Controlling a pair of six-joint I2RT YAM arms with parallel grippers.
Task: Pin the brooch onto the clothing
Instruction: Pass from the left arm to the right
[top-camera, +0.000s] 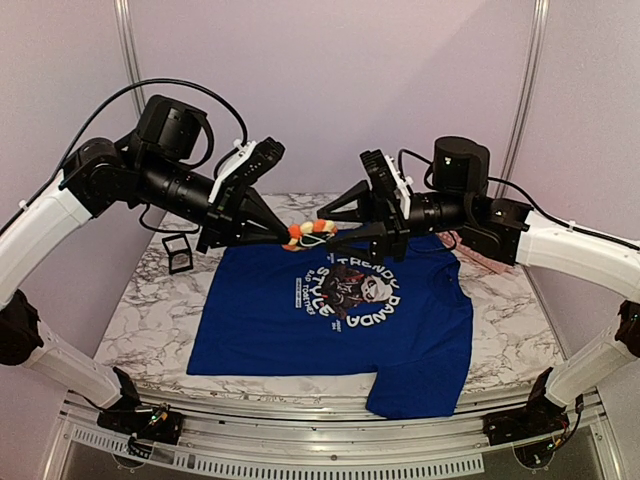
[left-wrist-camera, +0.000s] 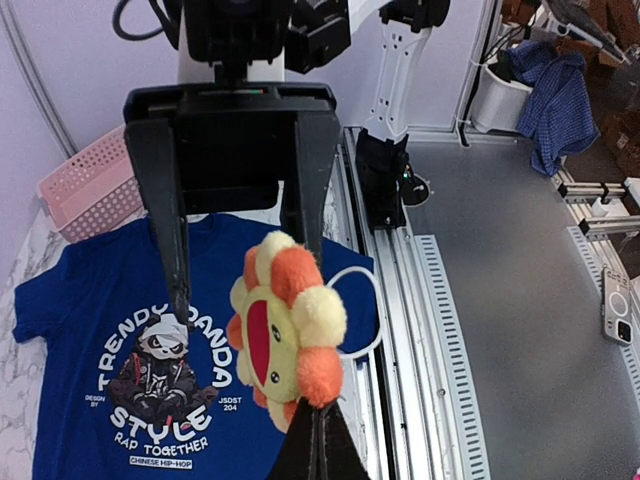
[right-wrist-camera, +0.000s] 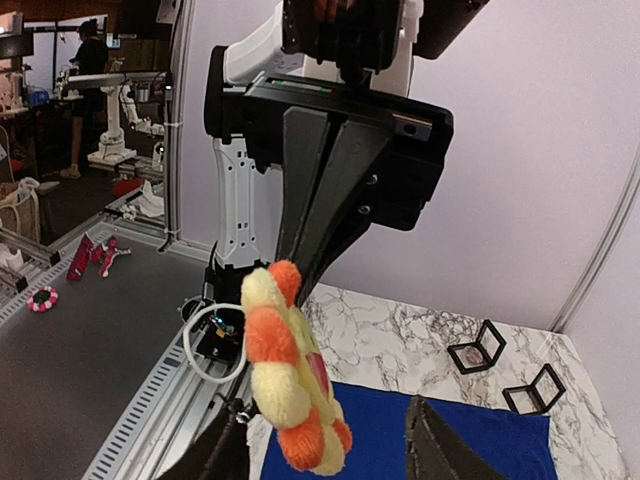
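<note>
Table (top-camera: 140, 300): white marble, grey veins. Walls (top-camera: 330, 90) are pale lilac, with a metal post (top-camera: 125, 60) at each rear corner. A slotted rail (top-camera: 330, 440) runs along the near edge. Shirt (top-camera: 260, 320) lies flat on the table, print up; one near corner drapes over the edge toward the rail.

Left rear: two small black frames (top-camera: 180, 252) on the marble, just beside the shirt's far left corner, not on it.

Left tool (top-camera: 285, 235): clenched, tips pinching the brooch (top-camera: 308, 235) by its edge; grip is clear in the left wrist view, where the fingers meet under the petals.

Brooch: in the air between both tools, over the shirt's far edge and clear of the cloth. It is plush, with yellow and orange petals and a red centre, and stands on edge.

Right tool (top-camera: 325, 226): spread, one finger on each side of the brooch; the right wrist view shows a gap on one side, and on the other I cannot tell whether finger and petals touch. It is not gripping.

Right rear: pink basket (top-camera: 480, 255) on the table behind the right arm, by the shirt's far right corner.
</note>
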